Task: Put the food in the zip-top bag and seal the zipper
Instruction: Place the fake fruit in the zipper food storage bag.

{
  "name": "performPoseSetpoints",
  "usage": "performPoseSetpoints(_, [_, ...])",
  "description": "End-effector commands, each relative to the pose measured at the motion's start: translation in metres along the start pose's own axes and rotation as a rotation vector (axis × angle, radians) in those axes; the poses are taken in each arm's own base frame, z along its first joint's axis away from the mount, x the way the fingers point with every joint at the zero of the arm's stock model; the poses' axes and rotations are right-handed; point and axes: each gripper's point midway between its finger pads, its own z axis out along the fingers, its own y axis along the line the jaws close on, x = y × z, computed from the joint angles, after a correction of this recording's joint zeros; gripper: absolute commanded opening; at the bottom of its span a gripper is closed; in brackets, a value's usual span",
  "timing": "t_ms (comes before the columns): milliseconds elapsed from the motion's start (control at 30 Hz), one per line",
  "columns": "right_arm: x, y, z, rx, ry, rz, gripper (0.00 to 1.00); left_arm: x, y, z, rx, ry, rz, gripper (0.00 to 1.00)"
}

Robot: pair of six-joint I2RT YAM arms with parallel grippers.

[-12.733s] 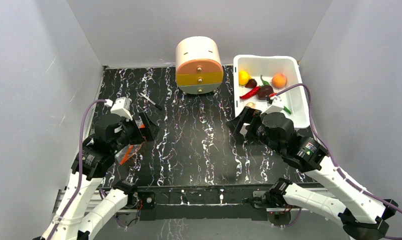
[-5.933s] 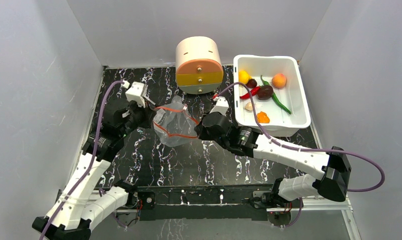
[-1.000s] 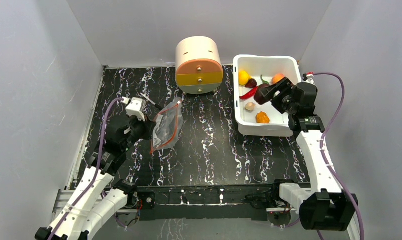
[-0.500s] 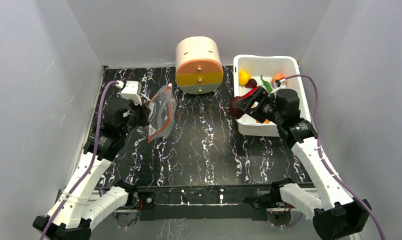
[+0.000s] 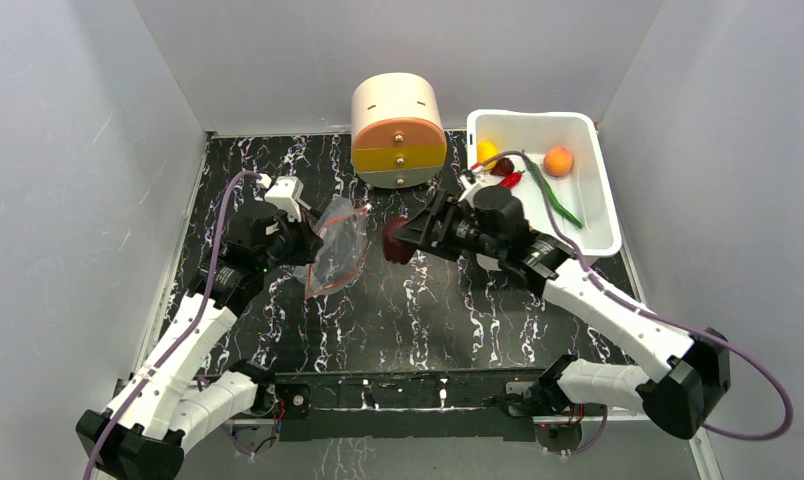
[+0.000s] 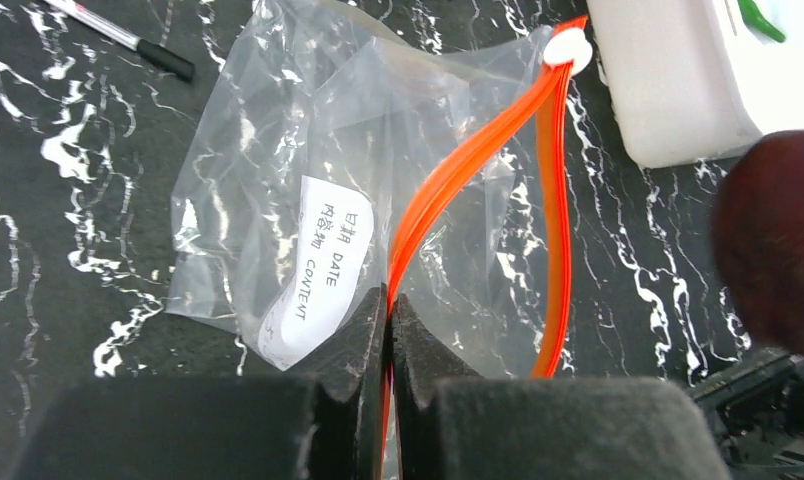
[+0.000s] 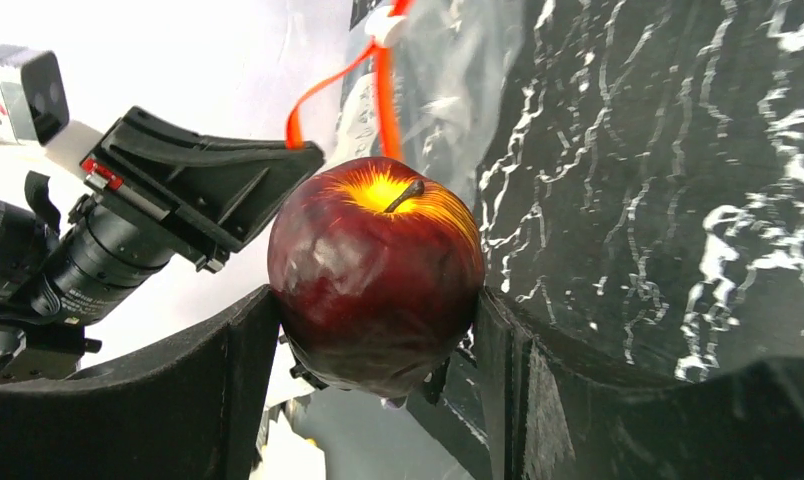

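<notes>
The clear zip-top bag [image 5: 336,250] hangs left of centre, its orange-red zipper [image 6: 458,175] gaping in a narrow loop. My left gripper [image 6: 389,300] is shut on one side of the zipper strip at the bag's mouth. A dark maroon apple [image 7: 376,275] sits between the fingers of my right gripper [image 7: 376,305], which is shut on it. In the top view the apple [image 5: 398,240] hovers just right of the bag's mouth, apart from it. More food lies in the white tub [image 5: 603,225]: a lemon [image 5: 485,150], an orange fruit [image 5: 558,160], a red chili [image 5: 510,180] and a green chili [image 5: 558,205].
A round beige drawer unit [image 5: 398,130] stands at the back centre, behind the bag. A pen [image 6: 128,40] lies on the black marbled table beyond the bag. The tub's corner [image 6: 668,90] is close to the right of the bag's mouth. Grey walls enclose three sides.
My right arm has carried the maroon apple out of the tub and leftward to beside the bag's mouth. My left gripper has shifted the bag slightly right and nearer.
</notes>
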Motion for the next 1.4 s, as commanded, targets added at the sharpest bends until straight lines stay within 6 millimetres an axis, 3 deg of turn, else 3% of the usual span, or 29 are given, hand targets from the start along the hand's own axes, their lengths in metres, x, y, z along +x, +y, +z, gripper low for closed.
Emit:
performPoseSetpoints(0, [-0.007, 0.07, 0.012, -0.174, -0.063, -0.017, 0.51, 0.004, -0.016, -0.001, 0.081, 0.002, -0.058, 0.0])
performPoseSetpoints(133, [0.014, 0.084, 0.035, -0.185, 0.0, -0.019, 0.5, 0.007, -0.022, -0.005, 0.116, 0.0, -0.077, 0.0])
performPoseSetpoints(367, [0.038, 0.084, 0.059, -0.174, 0.022, 0.037, 0.49, 0.012, -0.027, -0.007, 0.149, 0.002, -0.106, 0.0])
performPoseSetpoints(567, [0.057, 0.053, 0.079, -0.059, 0.058, 0.052, 0.51, 0.013, -0.032, -0.01, 0.175, 0.012, -0.122, 0.0])
performPoseSetpoints(900, [0.056, 0.01, 0.087, 0.105, 0.007, 0.04, 0.55, 0.004, -0.035, -0.022, 0.19, -0.035, -0.113, 0.0])
performPoseSetpoints(1200, [0.054, -0.016, 0.097, 0.212, -0.02, 0.01, 0.56, -0.007, -0.043, -0.03, 0.225, -0.063, -0.113, 0.0])
performPoseSetpoints(1367, [0.058, -0.022, 0.102, 0.234, -0.009, 0.011, 0.58, -0.002, -0.046, -0.028, 0.242, -0.04, -0.114, 0.0])
